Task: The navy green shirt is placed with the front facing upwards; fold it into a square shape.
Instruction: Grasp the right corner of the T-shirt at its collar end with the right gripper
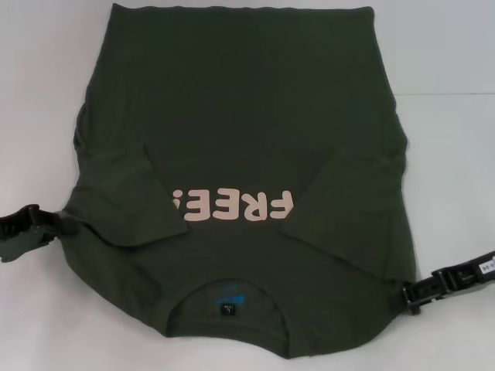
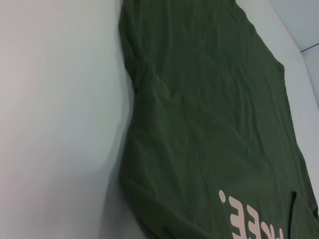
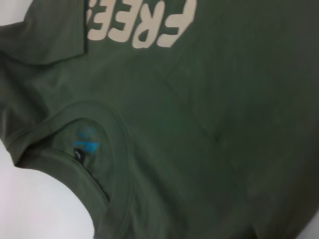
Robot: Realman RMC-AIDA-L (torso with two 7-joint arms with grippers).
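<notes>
Gripping the navy green shirt [image 1: 232, 139] at both shoulder edges, the left gripper [image 1: 58, 224] and right gripper [image 1: 410, 297] could be pulled unevenly, skewing the fold.

White table [image 1: 456, 116]; navy green shirt [image 1: 240, 131] flat on it.

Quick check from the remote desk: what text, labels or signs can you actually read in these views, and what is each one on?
"FREE!" in pale pink letters on the chest of the navy green shirt, upside down in the head view.
Black inner neck label with blue marks: too blurred to read.
White tag on the right arm by the right claw: too small to read.
</notes>
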